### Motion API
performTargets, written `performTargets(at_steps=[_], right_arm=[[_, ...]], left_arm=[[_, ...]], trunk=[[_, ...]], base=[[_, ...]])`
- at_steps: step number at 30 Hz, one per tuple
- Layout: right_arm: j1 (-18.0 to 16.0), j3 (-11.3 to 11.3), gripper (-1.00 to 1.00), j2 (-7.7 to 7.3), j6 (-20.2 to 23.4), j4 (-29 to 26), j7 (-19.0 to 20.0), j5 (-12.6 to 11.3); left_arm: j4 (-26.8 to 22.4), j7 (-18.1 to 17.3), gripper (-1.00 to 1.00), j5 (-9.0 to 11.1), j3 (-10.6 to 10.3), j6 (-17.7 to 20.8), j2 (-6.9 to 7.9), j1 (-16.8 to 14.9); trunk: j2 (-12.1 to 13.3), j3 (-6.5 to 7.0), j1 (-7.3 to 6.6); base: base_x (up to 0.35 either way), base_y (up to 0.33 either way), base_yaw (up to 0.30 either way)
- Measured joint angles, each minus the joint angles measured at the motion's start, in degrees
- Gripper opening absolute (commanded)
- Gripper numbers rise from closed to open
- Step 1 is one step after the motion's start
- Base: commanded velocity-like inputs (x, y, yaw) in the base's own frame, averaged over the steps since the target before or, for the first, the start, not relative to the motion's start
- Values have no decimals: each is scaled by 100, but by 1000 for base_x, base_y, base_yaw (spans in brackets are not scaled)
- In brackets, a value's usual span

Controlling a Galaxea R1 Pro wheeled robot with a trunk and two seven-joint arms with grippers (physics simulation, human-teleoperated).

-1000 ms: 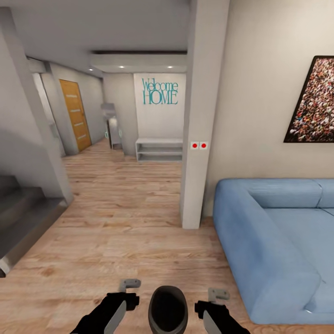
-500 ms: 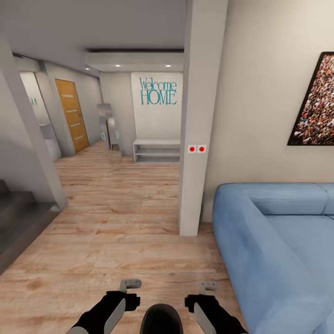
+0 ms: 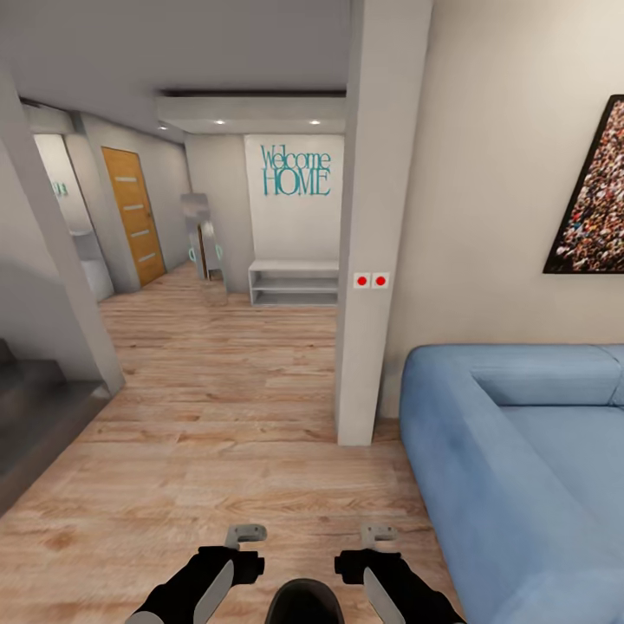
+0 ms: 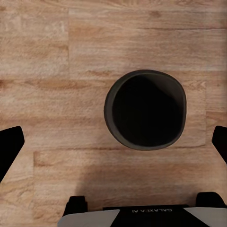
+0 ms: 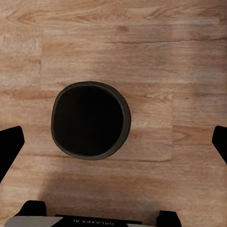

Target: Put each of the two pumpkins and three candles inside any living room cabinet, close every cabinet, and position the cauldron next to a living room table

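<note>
One cauldron (image 3: pixel 303 602) stands on the plank floor (image 3: pixel 217 416) at the head view's lower edge, between two arms. The left gripper (image 3: pixel 245 535) and the right gripper (image 3: pixel 378 534) flank it; whether each is open cannot be told there. In both wrist views the fingertips sit wide apart, touching nothing, with the cauldron's round black mouth in full below. One pillar (image 3: pixel 373 260) and one blue sofa (image 3: pixel 520 468) stand to the right.
</note>
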Motion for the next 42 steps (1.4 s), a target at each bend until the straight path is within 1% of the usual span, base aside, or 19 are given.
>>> performTargets(at_steps=[10, 17, 23, 42], right_arm=[[0, -10, 100, 2, 0, -2, 10, -2], [0, -13, 100, -4, -15, -4, 13, -7], [0, -10, 100, -5, 4, -20, 85, -16], [0, -44, 100, -7, 69, -12, 95, -9]], left_arm=[[9, -3, 100, -2, 11, 84, 0, 0], [9, -3, 100, -6, 10, 85, 0, 0], [253, -1, 100, -8, -43, 70, -25, -3], [270, 13, 100, 34, 11, 70, -31, -9]], trunk=[[0, 0, 1], [-280, -126, 154], [-521, -234, 286], [-1285, -576, 704]], base=[[5, 4, 0], [0, 0, 0], [0, 0, 0], [0, 0, 0]])
